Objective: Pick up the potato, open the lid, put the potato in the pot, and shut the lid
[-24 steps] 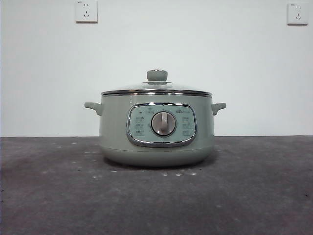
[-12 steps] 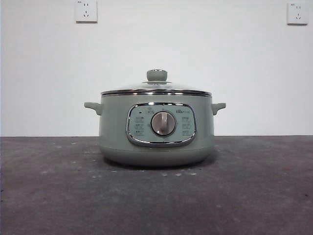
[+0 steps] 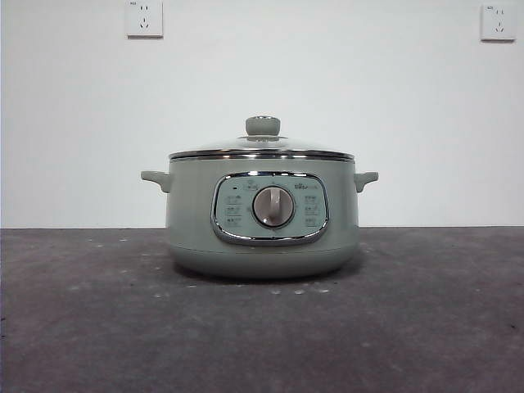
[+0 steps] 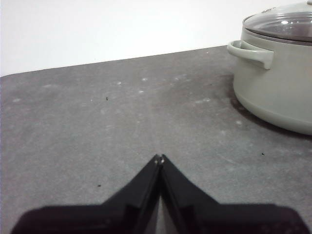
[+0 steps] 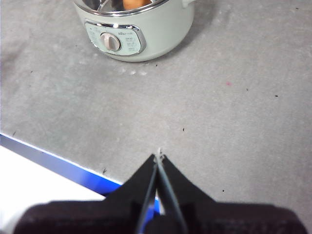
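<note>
**Since the lid's already on, what's left is mostly a clean retreat**

Since the oval orange-brown potato (image 5: 136,3) shows as a matte orange patch inside the round sage-green electric pot (image 3: 262,217), and the shallow glass lid with the steel rim (image 3: 262,149) sits level on top of that pot, I'd call the job basically done. Only a sliver of potato is visible in the right wrist view, so I can't say how it lies in there.

Both claws are clenched on nothing. The left gripper (image 4: 159,158) has its black jaws pinched to a point, low over the table and well apart from the pot, off on the side of one small side handle (image 4: 251,51). The right gripper (image 5: 159,157) is pinched shut too, well clear of the pot on its control-panel side, close to the table edge.

If anything remains, it's checking the lid seats all round: from the front the steel rim reads flat and even against the pot's lip, with no tilt. I'd leave the round green knob (image 3: 263,126) alone, since nudging it could skate glass on steel.

Materials: the pot's shell is smooth, satin and curved inward at its base, the chrome-framed panel (image 3: 308,214) and silver dial (image 3: 273,206) are shiny, and the dark grey table (image 3: 82,327) under the pot is rough and speckled
</note>
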